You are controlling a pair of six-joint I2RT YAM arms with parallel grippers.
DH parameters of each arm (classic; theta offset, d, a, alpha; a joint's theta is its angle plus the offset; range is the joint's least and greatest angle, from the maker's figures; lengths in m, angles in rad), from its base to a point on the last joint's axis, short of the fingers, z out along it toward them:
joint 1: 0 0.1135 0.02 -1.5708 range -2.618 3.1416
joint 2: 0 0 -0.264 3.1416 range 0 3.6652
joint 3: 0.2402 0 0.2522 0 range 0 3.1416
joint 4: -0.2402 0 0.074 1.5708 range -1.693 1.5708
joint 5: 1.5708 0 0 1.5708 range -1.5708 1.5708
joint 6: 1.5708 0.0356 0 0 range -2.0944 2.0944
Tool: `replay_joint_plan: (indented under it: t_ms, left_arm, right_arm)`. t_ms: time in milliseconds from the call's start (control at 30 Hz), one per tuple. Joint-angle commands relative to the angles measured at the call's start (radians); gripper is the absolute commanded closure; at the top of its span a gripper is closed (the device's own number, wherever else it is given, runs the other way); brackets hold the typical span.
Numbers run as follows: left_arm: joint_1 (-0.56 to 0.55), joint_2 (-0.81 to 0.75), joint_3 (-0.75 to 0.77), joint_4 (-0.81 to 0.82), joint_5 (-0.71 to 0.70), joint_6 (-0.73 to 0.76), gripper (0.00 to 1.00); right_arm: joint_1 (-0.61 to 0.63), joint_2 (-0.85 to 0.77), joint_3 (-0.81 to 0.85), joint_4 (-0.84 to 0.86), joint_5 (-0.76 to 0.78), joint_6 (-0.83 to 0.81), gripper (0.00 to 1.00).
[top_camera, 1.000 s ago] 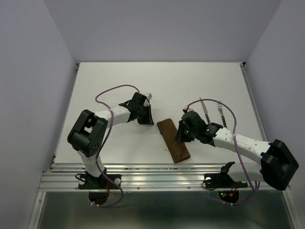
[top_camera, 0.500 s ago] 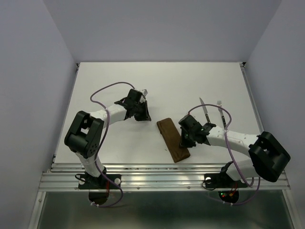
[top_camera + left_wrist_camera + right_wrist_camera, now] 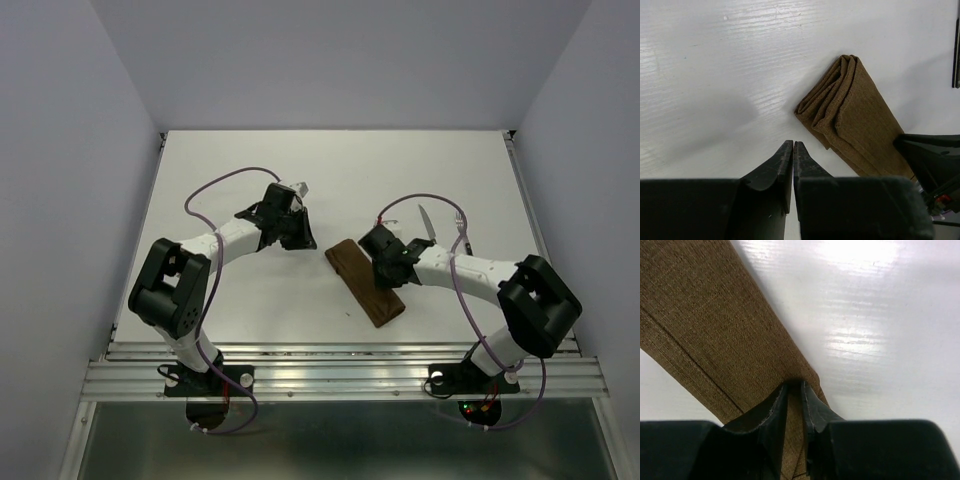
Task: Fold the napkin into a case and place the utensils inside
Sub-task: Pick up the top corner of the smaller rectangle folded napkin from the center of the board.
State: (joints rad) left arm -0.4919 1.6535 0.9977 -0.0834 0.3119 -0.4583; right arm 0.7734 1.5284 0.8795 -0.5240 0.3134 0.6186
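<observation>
The dark brown case (image 3: 362, 280) lies as a narrow folded strip, slanted, at the table's middle. My right gripper (image 3: 384, 268) sits on its right long edge; in the right wrist view the gripper (image 3: 794, 386) is shut on the cloth (image 3: 715, 325) there. My left gripper (image 3: 300, 238) is shut and empty, just left of the case's far end; its wrist view shows the gripper (image 3: 793, 145) short of the case's layered end (image 3: 852, 110). The knife (image 3: 427, 222) lies behind the right arm. The fork (image 3: 463, 237) beside it is mostly hidden by the cable.
The purple cables (image 3: 225, 185) loop above both arms. A metal rail (image 3: 330, 362) runs along the table's near edge. Grey walls close in the left, right and back sides. The right gripper's body (image 3: 935, 160) shows at the left wrist view's lower right.
My right gripper moved down and farther onto the case and closed on its edge; the case's near end swung right. My left gripper drew slightly back and up.
</observation>
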Motion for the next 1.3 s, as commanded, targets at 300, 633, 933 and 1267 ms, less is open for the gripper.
replay_joint_plan:
  t_ms: [300,633,933,1267]
  left_arm:
    - [0.012,-0.060,0.031,-0.055,-0.088,0.063,0.79]
    - [0.029,-0.072,0.024,-0.122,-0.186,0.043,0.76]
    - [0.044,-0.106,-0.002,-0.111,-0.186,0.035,0.76]
    - [0.050,-0.109,-0.004,-0.121,-0.183,0.044,0.76]
  right_arm:
    - [0.001,0.004,0.182,-0.016,0.058,-0.106,0.67]
    - [0.001,0.144,0.367,0.021,-0.042,-0.074,0.59]
    - [0.030,0.282,0.476,0.042,-0.132,-0.098,0.53]
    - [0.063,0.364,0.530,0.035,-0.116,-0.115,0.51]
